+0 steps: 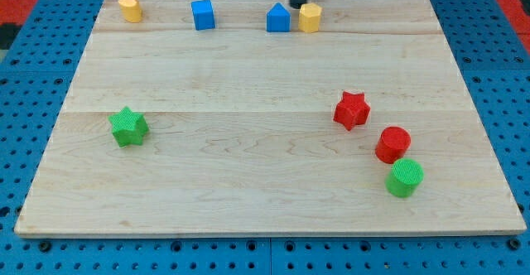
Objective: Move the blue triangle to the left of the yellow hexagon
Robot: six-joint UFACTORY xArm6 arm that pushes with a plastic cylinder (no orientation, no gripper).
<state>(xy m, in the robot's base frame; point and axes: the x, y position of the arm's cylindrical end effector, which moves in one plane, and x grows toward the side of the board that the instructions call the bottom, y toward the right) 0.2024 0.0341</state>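
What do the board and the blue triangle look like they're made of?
The board looks like pale, matte wood: grain lines and plank seams run across it. The blue triangle seems moulded or printed plastic, uniform in colour with a dull sheen; the exact material can't be confirmed. My tip sits just behind it, beside the yellow hexagon.

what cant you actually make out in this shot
- My tip: camera view, its very end sits behind the blue triangle and yellow hexagon, so contact with either cannot be told.
- The rod's upper part: cut off by the view's top edge.
- The yellow block at the view's top left: too small to name its shape.
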